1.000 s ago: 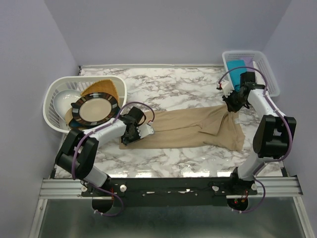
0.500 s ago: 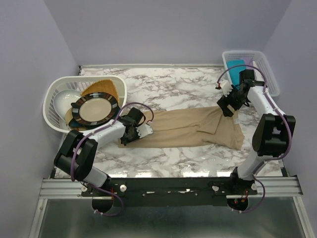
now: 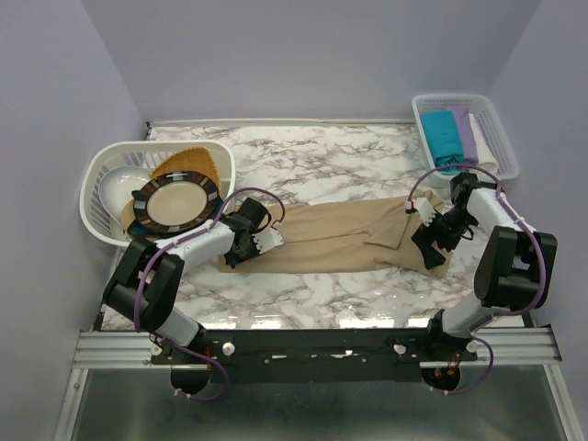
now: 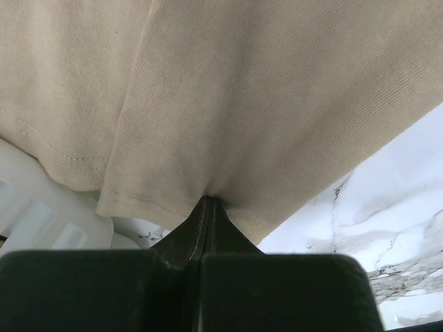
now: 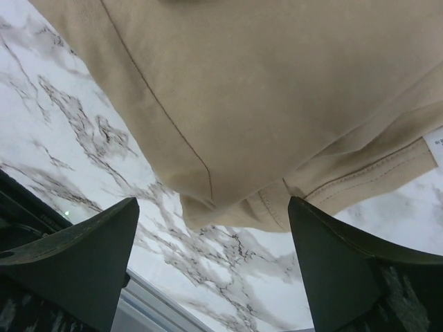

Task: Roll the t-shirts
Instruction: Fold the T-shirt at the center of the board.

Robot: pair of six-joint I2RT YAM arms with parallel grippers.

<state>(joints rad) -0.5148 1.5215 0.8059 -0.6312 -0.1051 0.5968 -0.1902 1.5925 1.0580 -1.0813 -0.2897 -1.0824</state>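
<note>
A spread t-shirt (image 3: 349, 241) lies across the middle of the table (image 3: 322, 165), running left to right, nearer the near edge than the far edge. The left gripper (image 3: 266, 242) is at its left end and the right gripper (image 3: 432, 241) is over its right end, close to the table's right edge. A basket (image 3: 103, 170) stands at the left edge, behind and left of the shirt's left end. In it a plate (image 3: 175, 204) leans at the right side, with a bowl (image 3: 112, 191) to its left and a mat (image 3: 188, 163) behind it. A second basket (image 3: 501, 138) sits in the far right corner, holding folded t-shirts (image 3: 446, 138) side by side.
</note>
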